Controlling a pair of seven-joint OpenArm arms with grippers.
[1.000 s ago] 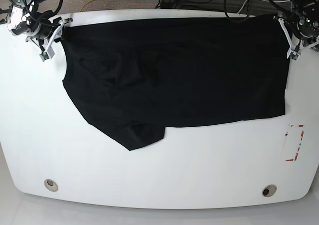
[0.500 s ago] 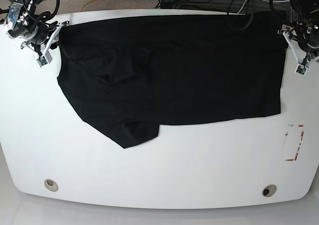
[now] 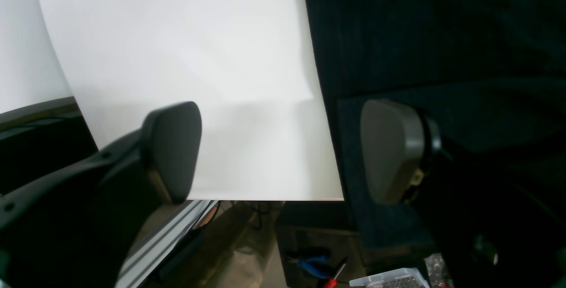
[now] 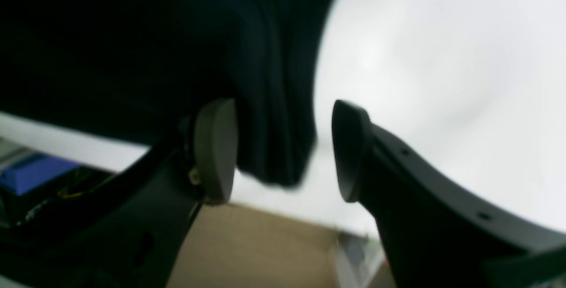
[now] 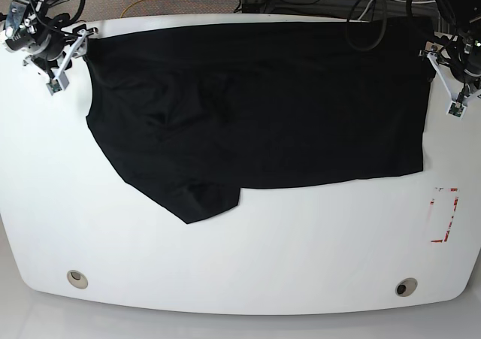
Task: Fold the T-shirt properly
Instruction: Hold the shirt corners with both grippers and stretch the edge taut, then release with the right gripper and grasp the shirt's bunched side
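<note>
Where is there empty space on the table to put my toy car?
The table is bare along its whole near side, below the T-shirt hem, reaching the red marks. The strip left of the sleeve is bare too. The far edge is crowded with cloth and both grippers.

White table (image 5: 248, 249) – red marker (image 5: 443, 215), rt. edge

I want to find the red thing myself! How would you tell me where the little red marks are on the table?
Start at the big white table and find the black T-shirt spread across its far half. Go to the shirt's lower right corner, then drop a little toward the table's right edge. The red marks sit there, the only bright colour on the white.
</note>
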